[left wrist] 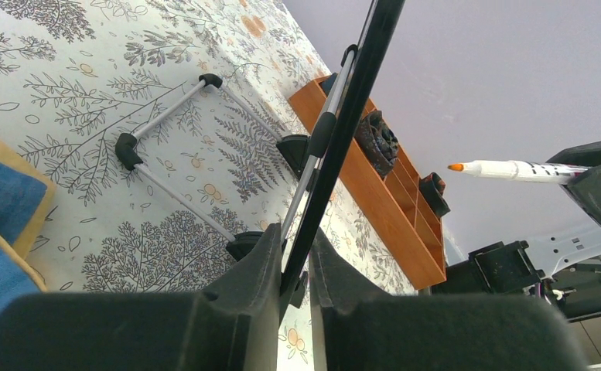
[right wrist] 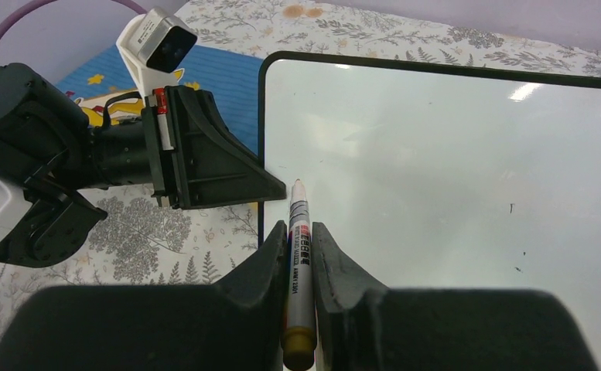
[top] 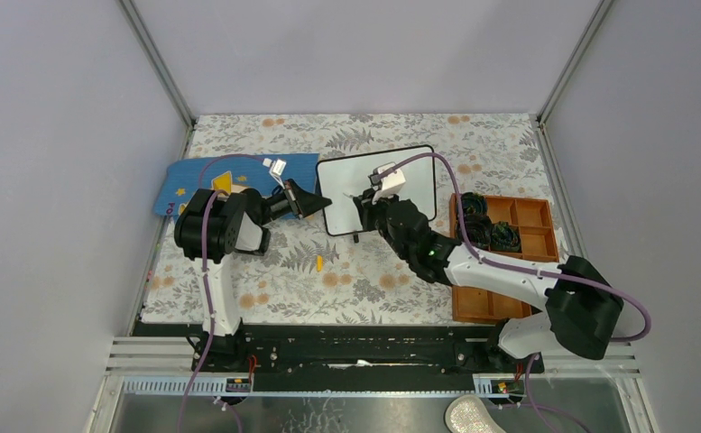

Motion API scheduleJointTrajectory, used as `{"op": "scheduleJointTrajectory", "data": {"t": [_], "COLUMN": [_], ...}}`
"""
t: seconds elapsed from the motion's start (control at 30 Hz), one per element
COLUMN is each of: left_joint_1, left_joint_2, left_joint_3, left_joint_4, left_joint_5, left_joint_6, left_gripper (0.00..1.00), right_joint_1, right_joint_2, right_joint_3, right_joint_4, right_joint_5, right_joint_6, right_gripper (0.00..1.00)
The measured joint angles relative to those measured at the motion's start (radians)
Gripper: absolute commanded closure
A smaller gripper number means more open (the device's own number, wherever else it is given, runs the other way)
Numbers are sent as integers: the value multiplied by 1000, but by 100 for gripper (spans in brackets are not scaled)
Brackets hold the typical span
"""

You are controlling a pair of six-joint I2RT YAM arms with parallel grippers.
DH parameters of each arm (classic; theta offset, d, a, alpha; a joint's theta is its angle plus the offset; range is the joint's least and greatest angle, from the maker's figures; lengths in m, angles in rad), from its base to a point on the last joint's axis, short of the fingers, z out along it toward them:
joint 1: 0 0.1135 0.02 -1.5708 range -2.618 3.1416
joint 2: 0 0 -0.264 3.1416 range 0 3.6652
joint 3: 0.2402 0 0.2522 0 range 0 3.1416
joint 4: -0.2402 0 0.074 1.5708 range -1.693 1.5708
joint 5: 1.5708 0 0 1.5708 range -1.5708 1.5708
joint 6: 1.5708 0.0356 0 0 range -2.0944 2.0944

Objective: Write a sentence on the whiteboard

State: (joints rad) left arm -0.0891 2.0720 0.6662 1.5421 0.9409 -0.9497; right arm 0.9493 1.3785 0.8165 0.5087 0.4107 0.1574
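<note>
The whiteboard (right wrist: 452,193) stands propped on its wire feet in the middle of the desk (top: 355,280), between the blue mat (right wrist: 227,73) and the orange tray (top: 531,236). Its white face is bare: none of the sentence shows yet, only a few dark specks.

The left fingers (left wrist: 295,236) are closed onto the black frame at the board's left edge, bracing it. The right fingers (right wrist: 299,228) are clamped narrowly around the barrel of a marker (right wrist: 298,205). It is uncapped, and its orange tip points at the board close to that same left edge. In the left wrist view the tip hangs clear of the surface, so no stroke has begun.

The step in hand looks like the first touch-down. To do it well, the tip should probably start high on the left, leaving room for the words to run across and wrap onto a second line. The pressure wants to be light — a propped board gives way under a push, and only the left hold counters that. The marker should meet the face fairly squarely so the nib does not skate. The opening strokes fall right beside the left fingers, so the right wrist needs to keep clear of them.
</note>
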Motion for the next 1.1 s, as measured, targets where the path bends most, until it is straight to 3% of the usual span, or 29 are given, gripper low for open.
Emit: {"op": "scheduleJointTrajectory", "data": {"t": [0.43, 1.1], "left_joint_1": [-1, -2], "left_joint_2": [0, 0], "left_joint_3": [0, 0], "left_joint_4": [1, 1], "left_joint_5": [2, 2], "left_joint_6": [3, 8], "left_gripper": [84, 84], "right_joint_1": [0, 0], "right_joint_2": [109, 215], "right_joint_3": [72, 137], "right_joint_4": [106, 133], "right_joint_5": [53, 113], "right_joint_6": [-12, -22], "right_gripper": [100, 100]}}
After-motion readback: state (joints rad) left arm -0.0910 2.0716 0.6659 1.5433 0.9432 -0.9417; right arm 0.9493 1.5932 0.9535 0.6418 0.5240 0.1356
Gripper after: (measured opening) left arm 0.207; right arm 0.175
